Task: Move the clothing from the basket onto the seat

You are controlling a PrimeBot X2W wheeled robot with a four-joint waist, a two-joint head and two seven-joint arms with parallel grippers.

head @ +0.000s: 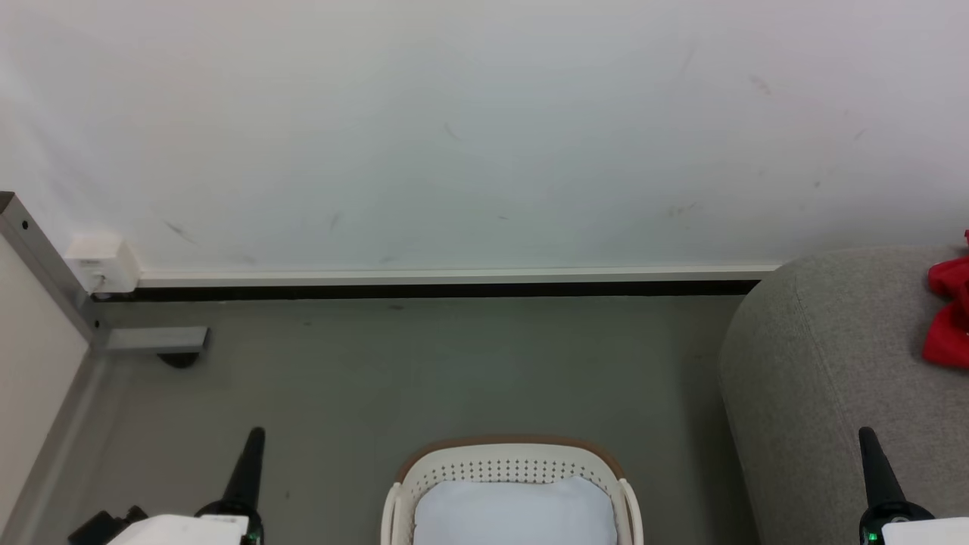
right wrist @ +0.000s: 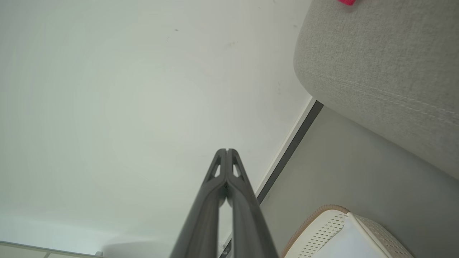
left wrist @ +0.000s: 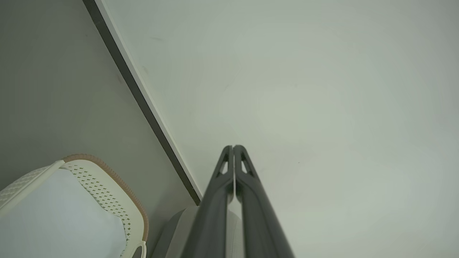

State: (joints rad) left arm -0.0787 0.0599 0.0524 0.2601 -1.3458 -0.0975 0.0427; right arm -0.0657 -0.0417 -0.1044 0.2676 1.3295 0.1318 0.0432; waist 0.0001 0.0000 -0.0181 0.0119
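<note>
The left pincer (head: 256,433) and right pincer (head: 866,433) are both closed on nothing, tips pressed together. The red clothing (head: 950,318) lies on the grey seat (head: 817,378), ahead of the right pincer and a little to its right, well apart from it. The basket (head: 507,448), holding a pale pad (head: 515,511), sits between the two pincers.

Wall (head: 484,113): plain white, faint grey scuffs.
Skirting (head: 454,276): white strip above a dark band.
Floor (head: 424,363): smooth grey.
Left corner: grey metal frame (head: 45,257), its foot (head: 155,339) on the floor; small white box (head: 102,261) beside it.
</note>
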